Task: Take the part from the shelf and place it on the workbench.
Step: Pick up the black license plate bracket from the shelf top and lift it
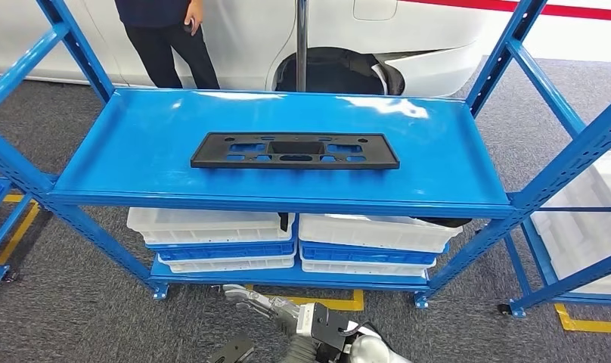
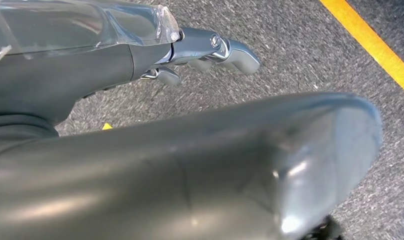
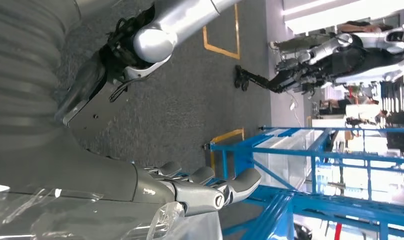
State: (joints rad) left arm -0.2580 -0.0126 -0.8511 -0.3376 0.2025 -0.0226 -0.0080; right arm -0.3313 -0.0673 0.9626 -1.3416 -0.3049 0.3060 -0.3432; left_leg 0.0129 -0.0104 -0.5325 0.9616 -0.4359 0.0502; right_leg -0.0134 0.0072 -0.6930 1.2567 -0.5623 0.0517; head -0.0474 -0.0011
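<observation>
on shelf (image 1: 136, 144) part (image 1: 295, 150) flat, apparently well clear of fingers (image 1: 246, 296).

Head view: high on the robot, looking forward and down across the blue shelf (image 1: 287, 162), a person at the upper left.
Left wrist view: close behind the left hand (image 2: 210, 50), facing the grey carpet (image 2: 300, 55).
Right wrist view: turned sideways, close behind the right hand (image 3: 205, 187).
Shared: blue shelving, carpet, yellow floor tape (image 2: 370, 42).
</observation>
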